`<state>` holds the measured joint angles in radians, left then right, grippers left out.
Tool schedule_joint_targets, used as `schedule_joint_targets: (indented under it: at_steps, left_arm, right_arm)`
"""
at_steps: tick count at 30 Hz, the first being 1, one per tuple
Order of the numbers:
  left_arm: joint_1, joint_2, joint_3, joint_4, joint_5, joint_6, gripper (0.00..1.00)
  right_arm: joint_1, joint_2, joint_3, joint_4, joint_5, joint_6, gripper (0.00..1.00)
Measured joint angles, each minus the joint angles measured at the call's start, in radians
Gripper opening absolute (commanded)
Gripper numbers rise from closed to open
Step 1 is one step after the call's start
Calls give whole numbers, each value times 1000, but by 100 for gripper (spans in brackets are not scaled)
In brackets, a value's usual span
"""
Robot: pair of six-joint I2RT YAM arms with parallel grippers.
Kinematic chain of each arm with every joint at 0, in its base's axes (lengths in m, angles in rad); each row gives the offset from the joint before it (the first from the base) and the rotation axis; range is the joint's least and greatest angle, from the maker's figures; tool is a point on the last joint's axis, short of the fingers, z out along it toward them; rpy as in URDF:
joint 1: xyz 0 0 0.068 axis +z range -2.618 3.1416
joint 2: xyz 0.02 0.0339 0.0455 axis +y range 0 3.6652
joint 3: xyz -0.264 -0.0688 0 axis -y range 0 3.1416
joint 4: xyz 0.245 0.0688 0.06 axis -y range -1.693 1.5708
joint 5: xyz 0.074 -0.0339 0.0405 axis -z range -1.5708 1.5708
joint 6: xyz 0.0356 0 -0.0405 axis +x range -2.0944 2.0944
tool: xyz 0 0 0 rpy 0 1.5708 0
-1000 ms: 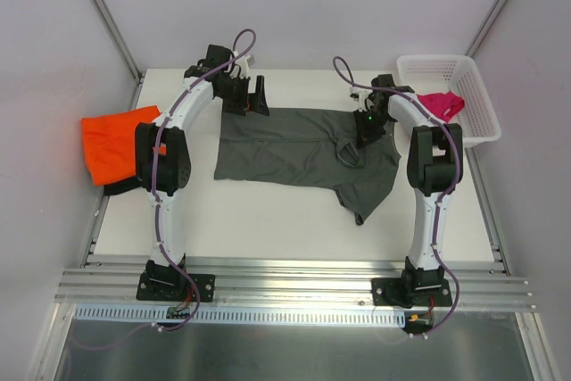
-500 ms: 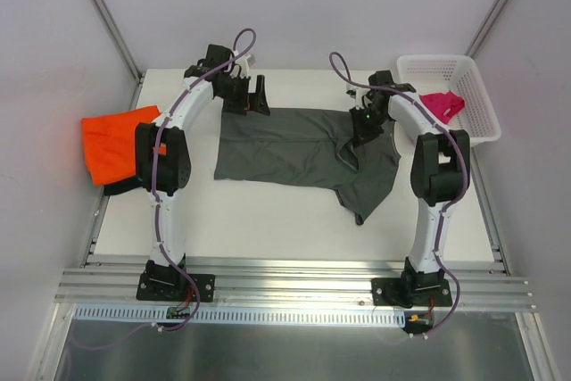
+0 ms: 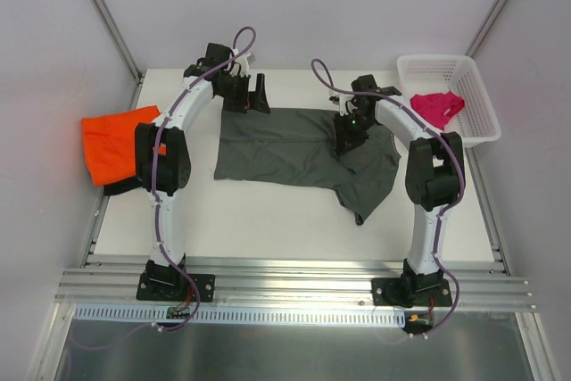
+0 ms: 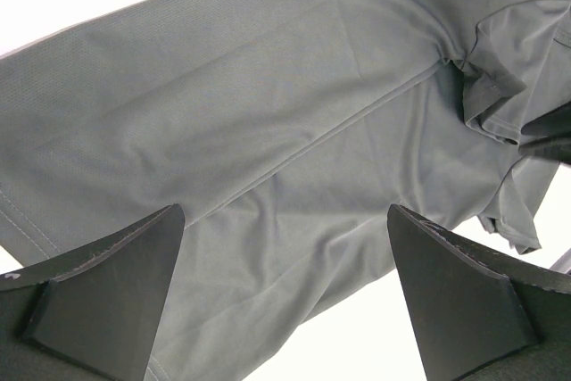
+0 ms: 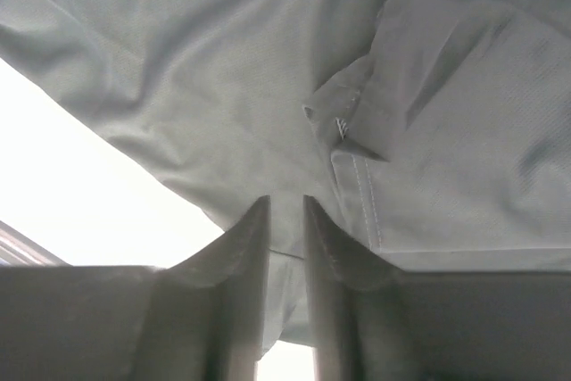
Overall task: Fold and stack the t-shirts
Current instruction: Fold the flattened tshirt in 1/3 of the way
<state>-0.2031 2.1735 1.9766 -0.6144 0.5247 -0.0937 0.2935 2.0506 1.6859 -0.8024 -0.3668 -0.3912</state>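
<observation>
The dark grey t-shirt [image 3: 285, 153] [image 4: 268, 113] [image 5: 223, 69] lies spread across the middle of the table, its right part rumpled and partly folded over. My right gripper [image 3: 346, 131] [image 5: 285, 202] is low over that rumpled part, its fingers a narrow gap apart with the grey cloth lying below them. My left gripper [image 3: 252, 100] [image 4: 285, 216] hangs wide open above the shirt's far left edge, holding nothing. A bright orange t-shirt [image 3: 114, 142] lies folded at the left edge on a dark shirt [image 3: 120, 189]. A magenta-pink t-shirt [image 3: 437, 106] sits in the basket.
A white lattice basket [image 3: 482, 122] stands at the back right corner of the table. Grey walls with metal posts close in the back and both sides. An aluminium rail with the two arm bases runs along the near edge.
My right gripper has moved left across the grey shirt, carrying the cloth's right part leftwards, and its fingers have parted slightly. The left arm has not moved.
</observation>
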Motion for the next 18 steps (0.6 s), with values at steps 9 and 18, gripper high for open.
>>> schedule_joint_targets:
  at_steps: [9,18]
  left_arm:
    - [9,-2,0,0,0,0,99]
    - [15,-12,1,1,-5,5,99]
  right_arm:
    - [-21,-2,-31,-21,15,-12,43]
    - [-103,12,68,-4,34,-4,45]
